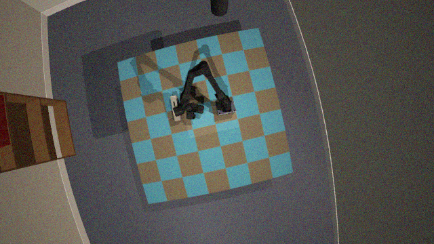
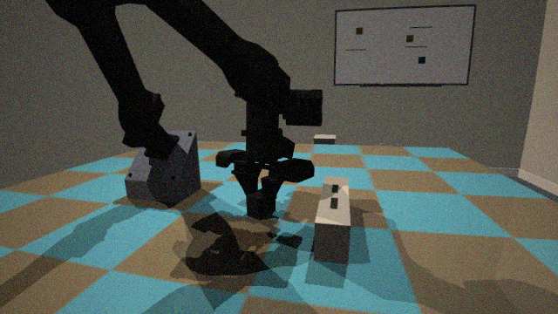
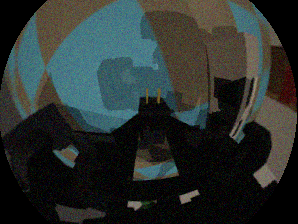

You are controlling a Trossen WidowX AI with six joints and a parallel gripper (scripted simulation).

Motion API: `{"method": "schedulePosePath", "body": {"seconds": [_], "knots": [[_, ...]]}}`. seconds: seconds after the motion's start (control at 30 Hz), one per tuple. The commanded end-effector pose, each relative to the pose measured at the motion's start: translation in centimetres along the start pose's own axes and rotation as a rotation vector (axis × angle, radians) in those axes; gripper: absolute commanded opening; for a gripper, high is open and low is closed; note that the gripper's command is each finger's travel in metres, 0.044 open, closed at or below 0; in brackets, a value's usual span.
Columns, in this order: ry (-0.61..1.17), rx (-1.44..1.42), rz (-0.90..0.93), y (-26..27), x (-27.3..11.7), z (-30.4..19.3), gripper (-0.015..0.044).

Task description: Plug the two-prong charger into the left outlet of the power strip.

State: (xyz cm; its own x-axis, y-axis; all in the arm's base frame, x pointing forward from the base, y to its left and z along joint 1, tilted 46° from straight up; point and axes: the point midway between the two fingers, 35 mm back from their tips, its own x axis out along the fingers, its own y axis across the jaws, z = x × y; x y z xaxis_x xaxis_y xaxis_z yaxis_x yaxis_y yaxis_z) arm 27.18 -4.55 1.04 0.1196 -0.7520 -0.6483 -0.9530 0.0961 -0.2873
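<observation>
The dark block-shaped charger (image 2: 261,207) (image 3: 152,106) is low at the checkered surface; any gap below it is hard to tell. Its two gold prongs (image 3: 153,95) point away from the fingers in the wrist view. My gripper (image 2: 261,195) (image 3: 150,116) points down and is shut on the charger, a finger on each side. The white power strip (image 1: 174,102) (image 2: 332,215) (image 3: 251,55) lies a short way to the right of the charger in the exterior view, with two dark marks on its top. The arm partly covers the strip in the top view.
The arm's grey base (image 1: 226,112) (image 2: 185,174) stands on the blue and brown checkered surface (image 1: 207,137) (image 2: 436,209). A small white-topped box (image 2: 324,137) is at the back in the exterior view. A whiteboard (image 2: 384,65) hangs on the wall. Arm shadows fall around the charger and strip.
</observation>
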Motion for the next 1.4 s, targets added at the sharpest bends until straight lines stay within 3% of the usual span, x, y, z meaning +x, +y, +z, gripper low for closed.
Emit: {"method": "schedulePosePath", "body": {"seconds": [0.0,0.47,1.37], "knots": [[-0.002,0.002,-0.002,-0.1,-0.6,0.0,0.0000],[0.002,-0.004,-0.002,0.3,-5.5,-0.5,0.0000],[-0.009,0.394,0.023,-0.1,-4.0,0.0,0.0000]]}}
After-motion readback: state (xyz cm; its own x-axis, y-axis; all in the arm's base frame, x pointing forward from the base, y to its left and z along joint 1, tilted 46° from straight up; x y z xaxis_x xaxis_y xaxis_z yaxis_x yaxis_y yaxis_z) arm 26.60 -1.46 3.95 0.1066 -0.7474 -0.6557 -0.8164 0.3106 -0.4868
